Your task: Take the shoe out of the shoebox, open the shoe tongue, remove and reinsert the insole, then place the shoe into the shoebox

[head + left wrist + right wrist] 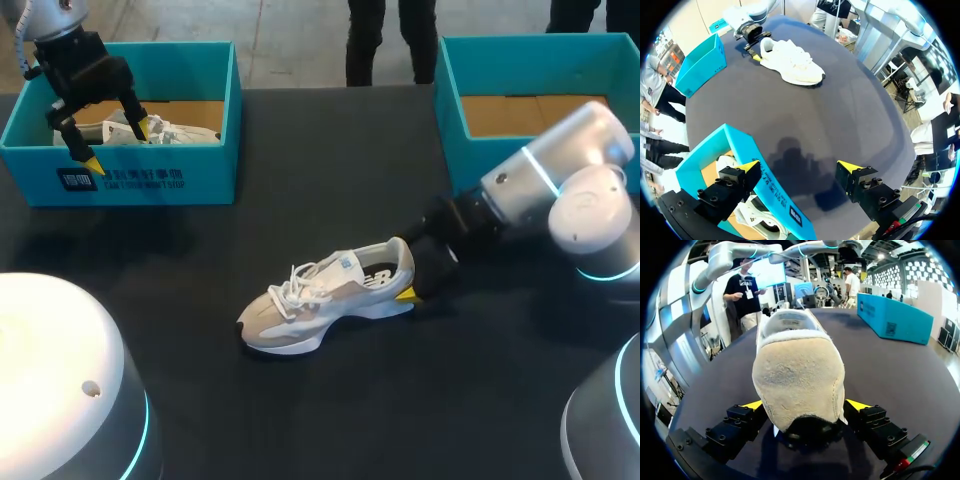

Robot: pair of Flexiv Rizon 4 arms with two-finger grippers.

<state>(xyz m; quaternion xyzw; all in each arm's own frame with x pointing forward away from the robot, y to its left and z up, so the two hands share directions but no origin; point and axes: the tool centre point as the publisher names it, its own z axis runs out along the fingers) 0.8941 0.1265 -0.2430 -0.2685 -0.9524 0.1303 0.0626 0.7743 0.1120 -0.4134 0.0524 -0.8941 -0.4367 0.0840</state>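
The shoe (325, 300) stands on its sole on the tabletop (300, 420), well apart from the left shoebox (150, 180), with the right tool (805, 406) open around its heel. The left tool (118, 143) hangs, jaws apart, over that shoebox's front wall. Light, soft in the upper and stiffer at sole and heel, the shoe is probably best held at the heel, leaving tongue and insole free.

Shoe (330, 300) (170, 132): two. Shoebox (150, 172) (450, 110): two. Arm (70, 50) (540, 175): two.
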